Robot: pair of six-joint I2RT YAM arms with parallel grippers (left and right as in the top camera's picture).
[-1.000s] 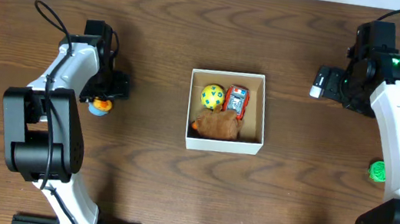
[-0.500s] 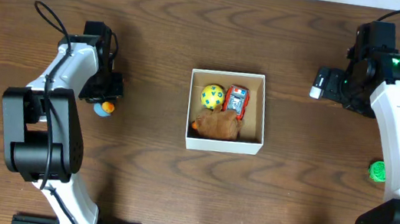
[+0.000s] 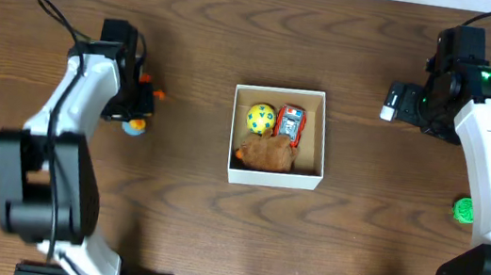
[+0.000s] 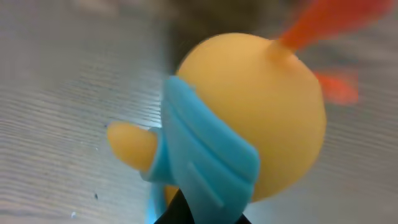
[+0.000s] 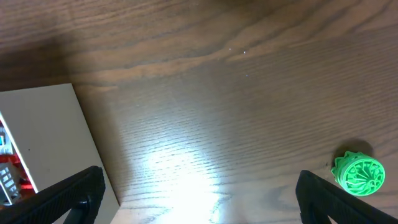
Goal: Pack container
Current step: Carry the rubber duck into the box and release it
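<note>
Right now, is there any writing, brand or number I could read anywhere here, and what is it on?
None can be read.
The red toy in the container has pale markings, too small in the overhead view and cut off in the right wrist view.

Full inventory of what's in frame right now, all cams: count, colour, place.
container: 1, white outside, brown inside, table centre
ball: 1, yellow with green spots, in container, far left corner
red toy: 1, red, in container, beside ball
plush: 1, brown, in container, near side
yellow toy: 1, yellow, blue and orange, at left gripper
green toy: 1, green, on table, far right
table: 1, dark brown wood
left gripper: 1, black, at yellow toy, grip unclear
right gripper: 1, black, open, over table right of container
</note>
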